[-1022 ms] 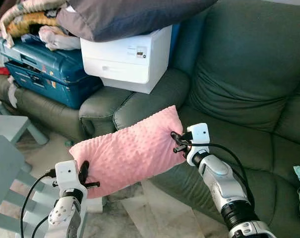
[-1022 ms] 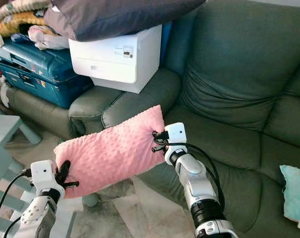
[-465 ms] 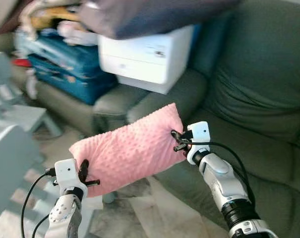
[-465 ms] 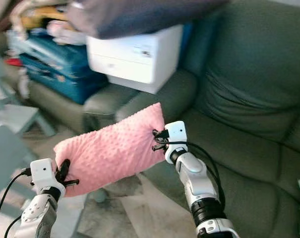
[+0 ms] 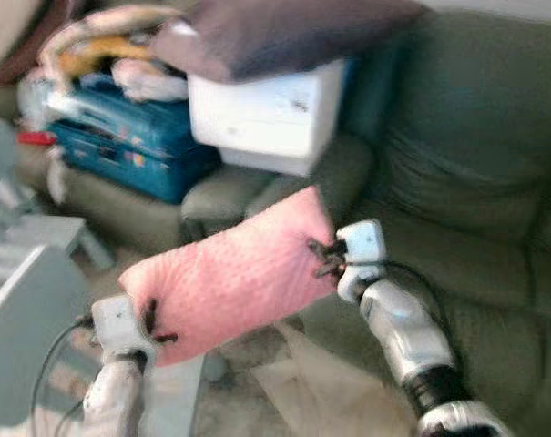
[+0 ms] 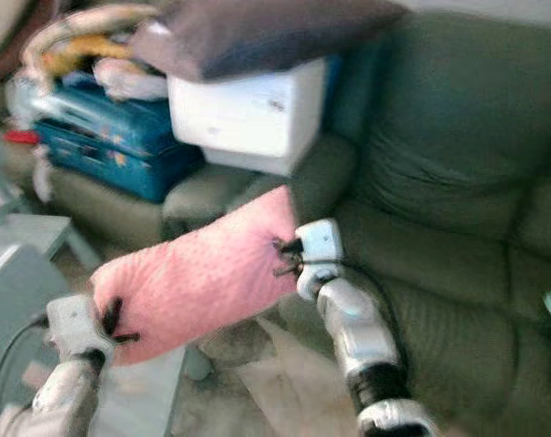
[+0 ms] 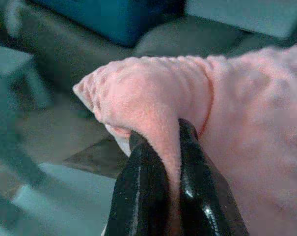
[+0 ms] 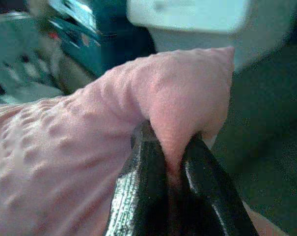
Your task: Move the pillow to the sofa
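pink pillow (image 6: 198, 278), both end effectors pinching

You see two silver arms reaching up from the lower edge of the head views. Your right arm (image 5: 410, 339) is a chain of rounded, glossy metal segments, with a ribbed black collar low on the forearm above a pale grey cuff. A thin black cable loops alongside it to a white, boxy wrist housing. Your left arm (image 5: 111, 401) carries the same white box, with black cables curving down beside it. The right gripper (image 8: 174, 182) and left gripper (image 7: 163, 177) each have two long, shiny black fingers with rounded tips.
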Available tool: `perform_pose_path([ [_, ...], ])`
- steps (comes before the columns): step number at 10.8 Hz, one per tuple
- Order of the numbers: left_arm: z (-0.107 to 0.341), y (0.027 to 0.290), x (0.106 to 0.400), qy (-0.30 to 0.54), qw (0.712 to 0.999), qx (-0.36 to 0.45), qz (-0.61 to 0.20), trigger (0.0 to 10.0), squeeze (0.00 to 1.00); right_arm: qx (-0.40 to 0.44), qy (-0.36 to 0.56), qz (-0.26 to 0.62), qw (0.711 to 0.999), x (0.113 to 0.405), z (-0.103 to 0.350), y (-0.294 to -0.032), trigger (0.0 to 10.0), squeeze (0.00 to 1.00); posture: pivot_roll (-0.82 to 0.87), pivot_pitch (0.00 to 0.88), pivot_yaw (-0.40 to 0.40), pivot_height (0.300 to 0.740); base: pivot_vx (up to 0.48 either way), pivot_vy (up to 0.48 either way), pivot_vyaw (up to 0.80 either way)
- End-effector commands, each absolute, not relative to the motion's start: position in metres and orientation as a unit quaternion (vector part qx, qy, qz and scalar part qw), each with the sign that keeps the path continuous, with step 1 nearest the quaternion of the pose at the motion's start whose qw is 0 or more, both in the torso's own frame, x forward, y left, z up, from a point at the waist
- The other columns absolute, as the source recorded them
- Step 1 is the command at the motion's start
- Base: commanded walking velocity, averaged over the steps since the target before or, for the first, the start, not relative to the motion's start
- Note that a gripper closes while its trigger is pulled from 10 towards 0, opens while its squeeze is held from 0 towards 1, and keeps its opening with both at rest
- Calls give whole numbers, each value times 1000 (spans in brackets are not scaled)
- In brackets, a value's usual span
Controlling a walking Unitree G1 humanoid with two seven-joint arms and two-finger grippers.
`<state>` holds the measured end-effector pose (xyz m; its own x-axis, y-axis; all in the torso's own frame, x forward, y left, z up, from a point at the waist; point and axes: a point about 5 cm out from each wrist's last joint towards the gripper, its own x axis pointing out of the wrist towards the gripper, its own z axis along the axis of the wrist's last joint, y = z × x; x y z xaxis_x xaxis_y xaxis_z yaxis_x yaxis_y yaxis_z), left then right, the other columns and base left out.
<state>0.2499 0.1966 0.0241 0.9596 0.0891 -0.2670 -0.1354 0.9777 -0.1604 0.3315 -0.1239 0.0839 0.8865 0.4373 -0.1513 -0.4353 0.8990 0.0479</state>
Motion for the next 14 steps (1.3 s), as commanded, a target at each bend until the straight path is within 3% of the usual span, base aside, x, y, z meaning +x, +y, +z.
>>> perform_pose_path([
  [1,28,204,251,124,987,-77,62,10000,0,12,61,227,972,336,93,-118,10000,0,-194,38,44,740,0,480,0],
  [6,33,194,251,107,991,-74,28,10000,0,9,68,224,972,336,92,-119,10000,0,-194,39,45,740,0,96,0],
  [10,34,189,254,113,989,-88,25,10000,0,9,71,221,973,337,92,-119,10000,0,-195,42,47,740,0,0,-775],
  [14,36,186,253,107,991,-81,10,10000,0,10,69,224,972,336,91,-118,10000,0,-195,43,47,740,0,0,0],
])
